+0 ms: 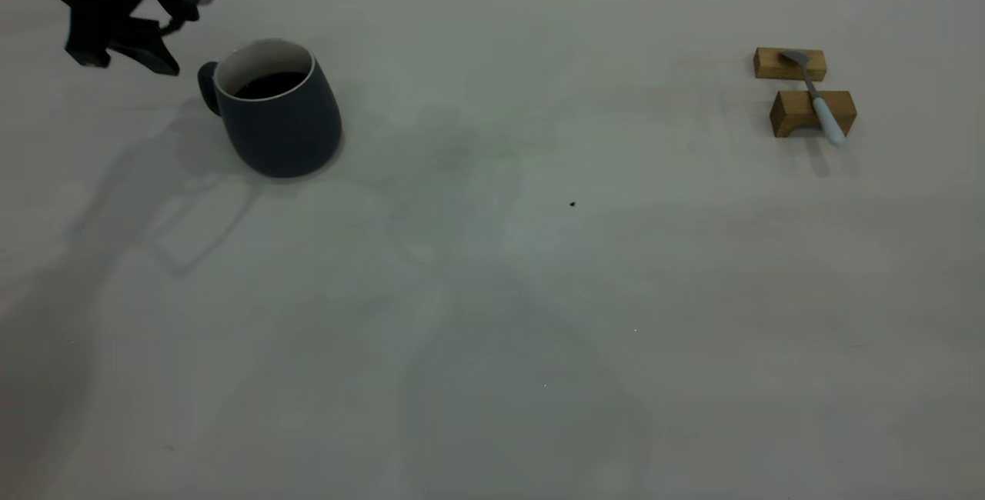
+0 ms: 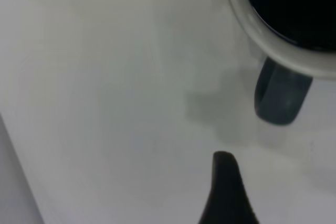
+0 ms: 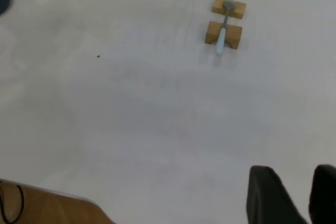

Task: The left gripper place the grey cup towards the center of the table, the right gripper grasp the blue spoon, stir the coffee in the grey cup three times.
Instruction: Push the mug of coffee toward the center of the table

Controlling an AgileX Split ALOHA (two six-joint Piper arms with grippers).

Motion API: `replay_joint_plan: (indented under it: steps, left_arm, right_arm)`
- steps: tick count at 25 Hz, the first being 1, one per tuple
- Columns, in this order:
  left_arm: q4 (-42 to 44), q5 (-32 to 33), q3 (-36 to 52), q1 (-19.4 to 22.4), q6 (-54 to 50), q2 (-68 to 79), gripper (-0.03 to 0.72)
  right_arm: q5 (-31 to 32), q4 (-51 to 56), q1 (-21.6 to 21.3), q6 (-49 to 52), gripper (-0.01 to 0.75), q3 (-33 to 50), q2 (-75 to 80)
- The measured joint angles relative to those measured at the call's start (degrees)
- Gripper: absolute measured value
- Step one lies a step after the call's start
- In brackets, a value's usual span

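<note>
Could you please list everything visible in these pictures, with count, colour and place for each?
grey cup: one, dark slate-grey with white inside and rim, upright on the table's far left, handle turned toward the left claw.
coffee: one pool, black-brown, inside the grey cup.
blue spoon: one, grey metal bowl and pale blue handle, lying across the two wooden blocks at far right.
wooden blocks: two, tan, one behind the other at far right, one with an arched cutout.
table: one, off-white, with a tiny dark speck near the middle.
left claw: one, black, hovering above the table just left of the cup's handle, holding nothing.
right claw: one, black, open, far from the spoon, seen only in its own wrist view.
</note>
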Motion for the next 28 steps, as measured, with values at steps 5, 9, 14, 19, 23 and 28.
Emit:
replay_joint_plan:
  steps: [5, 9, 14, 19, 23, 28]
  left_arm:
    - [0.0, -2.1, 0.0, -0.9, 1.7, 3.3, 0.594]
    - [0.0, -4.7, 0.0, -1.9, 3.3, 4.5, 0.594]
    - [0.0, -6.4, 0.0, -2.5, 3.9, 4.9, 0.592]
    - [0.1, -6.0, 0.0, -2.6, 4.0, 4.9, 0.525]
    - [0.1, -5.8, 0.0, -2.6, 4.0, 4.9, 0.388]
    - [-0.1, -5.4, -0.2, -2.7, 3.1, 4.9, 0.212]
  right_arm:
    - [0.0, 0.0, 0.0, 0.0, 0.240, 0.0, 0.0]
    - [0.0, 0.0, 0.0, 0.0, 0.240, 0.0, 0.0]
    - [0.0, 0.0, 0.0, 0.0, 0.240, 0.0, 0.0]
    - [0.0, 0.0, 0.0, 0.0, 0.240, 0.0, 0.0]
    - [0.0, 0.0, 0.0, 0.0, 0.240, 0.0, 0.0]
    - [0.0, 0.0, 0.0, 0.0, 0.240, 0.0, 0.0]
